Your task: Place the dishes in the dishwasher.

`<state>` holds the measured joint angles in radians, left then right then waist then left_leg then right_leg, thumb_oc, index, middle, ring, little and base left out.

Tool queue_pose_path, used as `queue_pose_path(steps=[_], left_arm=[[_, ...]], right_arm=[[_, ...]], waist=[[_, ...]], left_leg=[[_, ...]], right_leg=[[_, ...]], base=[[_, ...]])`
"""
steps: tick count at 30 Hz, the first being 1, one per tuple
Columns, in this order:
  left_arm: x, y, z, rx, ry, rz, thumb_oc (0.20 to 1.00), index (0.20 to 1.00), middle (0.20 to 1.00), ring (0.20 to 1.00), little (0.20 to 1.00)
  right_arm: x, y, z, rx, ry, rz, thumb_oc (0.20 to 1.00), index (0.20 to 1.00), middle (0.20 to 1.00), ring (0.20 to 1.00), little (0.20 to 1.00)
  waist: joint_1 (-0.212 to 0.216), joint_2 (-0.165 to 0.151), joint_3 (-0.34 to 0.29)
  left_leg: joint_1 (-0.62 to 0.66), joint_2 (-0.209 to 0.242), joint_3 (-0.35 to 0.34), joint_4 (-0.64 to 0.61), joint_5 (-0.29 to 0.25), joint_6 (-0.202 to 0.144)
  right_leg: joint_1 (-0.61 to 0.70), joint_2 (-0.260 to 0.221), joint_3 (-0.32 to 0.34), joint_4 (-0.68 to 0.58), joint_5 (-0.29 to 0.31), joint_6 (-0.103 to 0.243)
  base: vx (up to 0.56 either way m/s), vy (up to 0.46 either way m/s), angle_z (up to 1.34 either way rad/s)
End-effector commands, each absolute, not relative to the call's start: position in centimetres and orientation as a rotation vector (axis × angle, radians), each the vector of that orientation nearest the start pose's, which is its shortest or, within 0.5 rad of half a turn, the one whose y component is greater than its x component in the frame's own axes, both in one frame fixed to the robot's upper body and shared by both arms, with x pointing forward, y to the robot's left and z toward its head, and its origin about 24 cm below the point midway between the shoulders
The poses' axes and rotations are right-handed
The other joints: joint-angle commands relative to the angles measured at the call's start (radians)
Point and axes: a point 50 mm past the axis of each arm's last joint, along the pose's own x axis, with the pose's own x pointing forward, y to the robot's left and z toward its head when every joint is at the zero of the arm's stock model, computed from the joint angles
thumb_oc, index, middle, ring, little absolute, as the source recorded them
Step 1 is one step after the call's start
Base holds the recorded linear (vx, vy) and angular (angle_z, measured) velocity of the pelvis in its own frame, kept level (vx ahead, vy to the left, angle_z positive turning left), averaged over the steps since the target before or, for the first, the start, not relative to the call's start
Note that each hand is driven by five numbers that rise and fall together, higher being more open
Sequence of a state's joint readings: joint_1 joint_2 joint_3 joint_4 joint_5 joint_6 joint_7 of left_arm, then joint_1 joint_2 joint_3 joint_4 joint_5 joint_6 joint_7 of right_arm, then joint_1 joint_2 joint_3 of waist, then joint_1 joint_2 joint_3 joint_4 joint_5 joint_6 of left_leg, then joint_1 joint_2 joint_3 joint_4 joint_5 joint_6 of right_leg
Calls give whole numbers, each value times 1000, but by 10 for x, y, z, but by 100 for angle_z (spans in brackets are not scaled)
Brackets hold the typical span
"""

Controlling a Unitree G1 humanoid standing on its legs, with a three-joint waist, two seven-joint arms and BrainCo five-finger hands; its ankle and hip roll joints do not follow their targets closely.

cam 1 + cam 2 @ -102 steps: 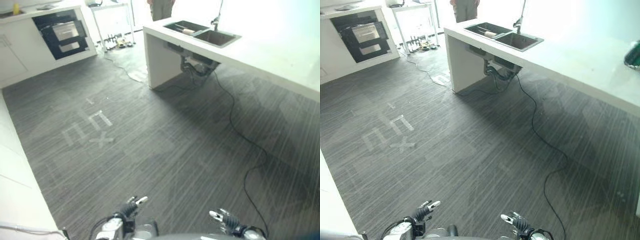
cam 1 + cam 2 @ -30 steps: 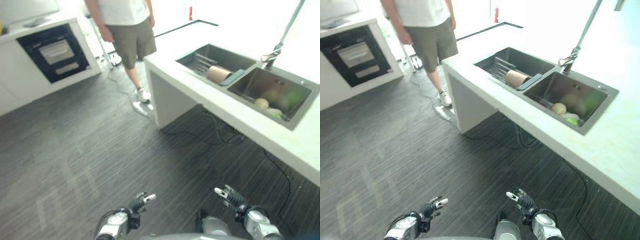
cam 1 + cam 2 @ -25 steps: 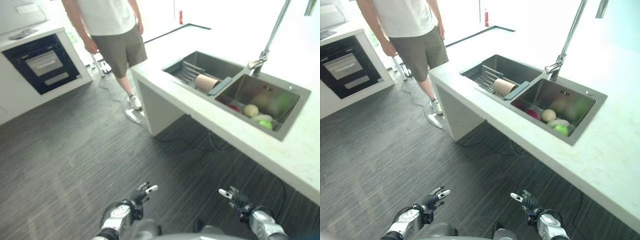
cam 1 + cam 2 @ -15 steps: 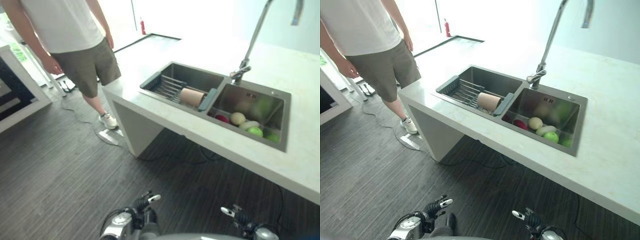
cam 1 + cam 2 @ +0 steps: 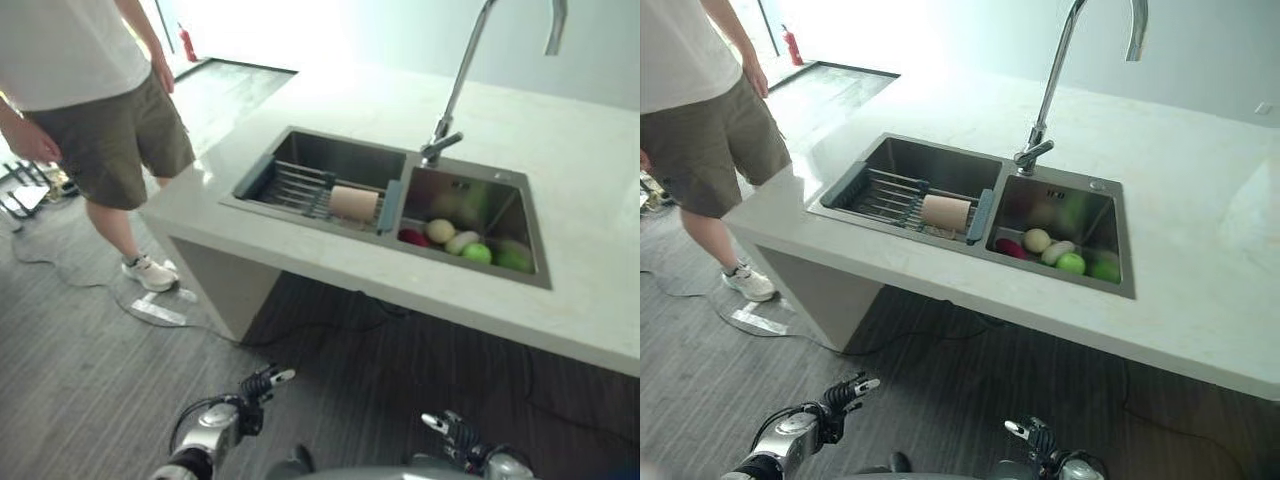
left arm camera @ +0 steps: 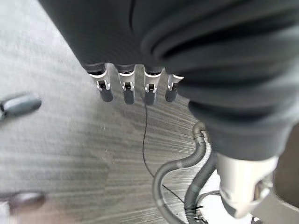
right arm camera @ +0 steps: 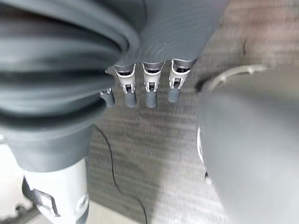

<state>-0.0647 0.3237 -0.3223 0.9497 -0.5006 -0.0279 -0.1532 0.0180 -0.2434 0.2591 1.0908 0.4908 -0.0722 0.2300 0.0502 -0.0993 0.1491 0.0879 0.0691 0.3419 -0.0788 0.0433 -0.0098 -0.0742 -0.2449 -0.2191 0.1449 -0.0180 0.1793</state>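
The two head eyes are looking steeply down from above and in front of the sink [image 5: 390, 200], both taking in its two basins, the faucet [image 5: 1060, 80] and the floor before it, while each wrist camera is peering from very close along its own fingers at the grey floor [image 6: 56, 149].

A pale stone-look counter [image 5: 1200, 300] stands on a dark grey striped floor [image 5: 60, 380], with a double steel sink [image 5: 940, 160] sunk into it and a tall arched tap [image 5: 1060, 70] rising behind the divider. A person in a white shirt and olive shorts [image 5: 90, 110] stands at the counter's left end. Strong light floods the far floor, where a small red extinguisher [image 5: 793, 45] stands, and a plain pale wall [image 5: 1230, 50] runs behind the counter.
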Motion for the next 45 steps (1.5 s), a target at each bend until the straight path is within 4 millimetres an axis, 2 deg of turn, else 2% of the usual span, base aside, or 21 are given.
queue_pose_path(steps=[1,4,7,9,10,11,13,14,16,18,19,21,23,26,32,36,45], left_arm=[[195,199,-114,-114,775,-75,1000,1000,1000,1000,1000],[184,191,-124,-100,822,-101,1000,1000,1000,1000,1000],[175,191,-129,-129,841,-70,1000,1000,1000,1000,1000],[172,192,-130,-145,840,-54,1000,1000,1000,1000,1000],[172,194,-130,-160,845,-40,1000,1000,1000,1000,1000],[172,195,-130,-165,846,-37,1000,1000,1000,1000,1000],[168,197,-132,-173,861,-43,1000,1000,1000,1000,1000],[167,197,-133,-170,865,-50,1000,1000,1000,1000,1000],[163,195,-135,-167,872,-61,1000,1000,1000,1000,1000],[164,195,-135,-159,869,-74,1000,1000,1000,1000,1000],[164,193,-135,-149,879,-87,1000,1000,1000,1000,1000],[164,193,-136,-139,888,-96,1000,1000,1000,1000,1000],[161,194,-137,-132,895,-104,1000,1000,1000,1000,1000],[158,198,-139,-136,917,-80,1000,1000,1000,1000,1000],[142,207,-145,-114,986,-75,1000,1000,1000,1000,1000],[139,214,-146,-127,993,-37,1000,1000,1000,1000,1000],[133,219,-147,-139,1002,-5,1000,1000,1000,1000,1000]], right_arm=[[132,-227,-143,164,961,-21,1000,1000,1000,1000,1000],[127,-224,-146,238,979,-58,1000,1000,1000,1000,1000],[125,-224,-148,225,1001,-60,1000,1000,1000,1000,1000],[125,-225,-147,193,1006,-47,1000,1000,1000,1000,1000],[125,-229,-147,180,1011,-55,1000,1000,1000,1000,1000],[124,-231,-146,177,1013,-56,1000,1000,1000,1000,1000],[123,-236,-146,163,1019,-70,1000,1000,1000,1000,1000],[122,-238,-146,160,1019,-80,1000,1000,1000,1000,1000],[120,-245,-145,153,1010,-117,1000,1000,1000,1000,1000],[119,-250,-144,156,997,-138,1000,1000,1000,1000,1000],[117,-255,-144,167,991,-180,1000,1000,1000,1000,1000],[115,-256,-144,186,994,-201,1000,1000,1000,1000,1000],[112,-257,-145,240,981,-241,1000,1000,1000,1000,1000],[107,-255,-148,246,1005,-247,1000,1000,1000,1000,1000],[97,-256,-151,284,1037,-277,1000,1000,1000,1000,1000],[93,-254,-153,288,1051,-279,1000,1000,1000,1000,1000],[89,-251,-154,300,1062,-274,1000,1000,1000,1000,1000]], waist=[[14,47,13],[-5,54,-10],[-24,51,-19],[-20,49,-13],[-14,56,-9],[-13,59,-9],[-9,75,-10],[-8,83,-10],[4,103,-7],[3,108,-4],[-6,113,-7],[-8,114,-11],[-8,114,-20],[-4,115,-27],[7,110,-46],[2,107,-51],[8,97,-60]], left_leg=[[-33,25,-82,135,-90,-12],[-22,38,-49,147,-89,-26],[-33,40,-41,251,-131,-37],[-105,50,-78,406,-122,-54],[-156,59,-134,449,-80,-63],[-161,60,-148,442,-74,-63],[-150,70,-178,337,-49,-71],[-145,89,-183,267,-17,-85],[-155,141,-212,129,81,-126],[-156,170,-180,94,100,-135],[-127,183,-104,57,98,-134],[-118,183,-86,50,96,-127],[-90,156,-93,44,70,-104],[-71,128,-102,51,45,-89],[-44,83,-123,58,-7,-52],[-36,81,-110,61,-21,-44],[-22,89,-57,64,-36,-35]], right_leg=[[28,38,-30,-18,56,6],[64,67,-30,-51,32,-19],[78,72,-31,-46,11,-42],[90,75,-18,-39,-3,-63],[96,85,7,-33,-13,-76],[97,88,14,-32,-15,-77],[110,95,35,-38,-23,-70],[121,99,39,-49,-26,-65],[150,101,47,-65,-38,-54],[161,90,28,-60,-48,-51],[173,68,-22,-50,-55,-44],[174,55,-40,-40,-55,-38],[165,28,-46,-16,-57,-29],[167,6,-45,-14,-49,-18],[152,-19,6,-14,-42,2],[141,-26,19,-12,-42,10],[148,-58,-21,-18,-29,27]], base=[[100,-175,3],[178,-165,-6],[111,-96,-8],[78,-49,-21],[77,21,-27],[121,100,-45],[145,158,-50],[156,213,-38],[140,279,-17],[70,239,-14],[55,236,-21],[47,206,-14],[72,202,-26],[87,118,-25],[81,65,-19],[57,30,-15],[50,5,-17]])
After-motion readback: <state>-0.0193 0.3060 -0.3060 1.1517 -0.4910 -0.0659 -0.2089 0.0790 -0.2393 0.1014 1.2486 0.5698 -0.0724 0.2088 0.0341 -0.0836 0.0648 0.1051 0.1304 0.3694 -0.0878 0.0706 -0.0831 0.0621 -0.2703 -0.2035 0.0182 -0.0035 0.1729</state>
